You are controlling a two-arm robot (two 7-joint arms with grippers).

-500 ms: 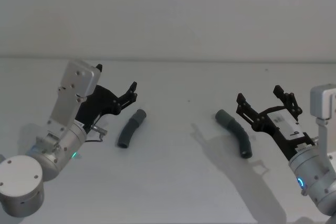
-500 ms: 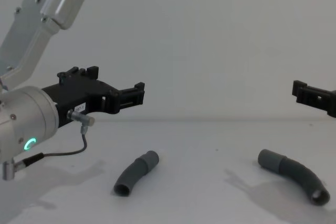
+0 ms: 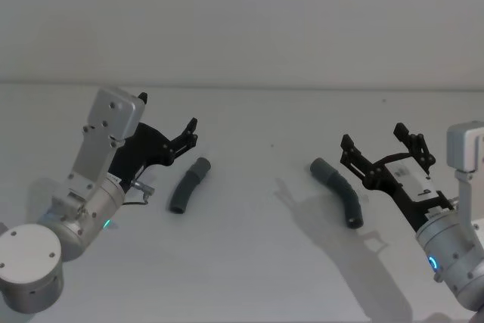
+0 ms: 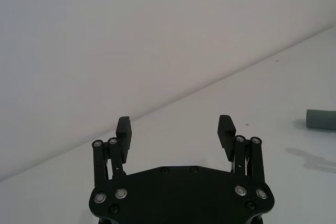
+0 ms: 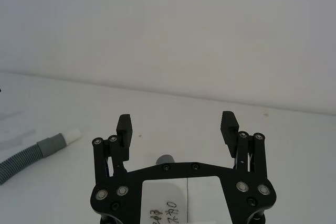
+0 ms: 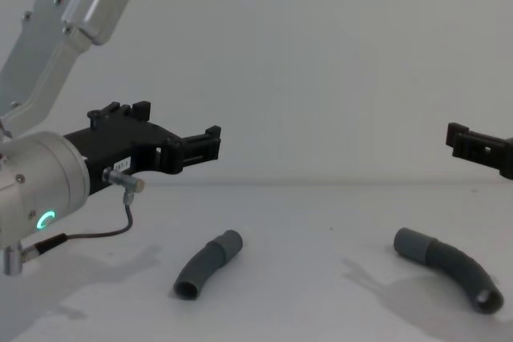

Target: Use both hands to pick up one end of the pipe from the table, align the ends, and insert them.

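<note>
Now, left gripper and right gripper hover, fingers spread and empty; left hose piece and right hose piece lie well apart, seemingly around the middle of the desk.

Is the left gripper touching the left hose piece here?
Apart. The chest view shows the left gripper open in the air, with a clear gap down to the left hose piece lying on the table.
</note>
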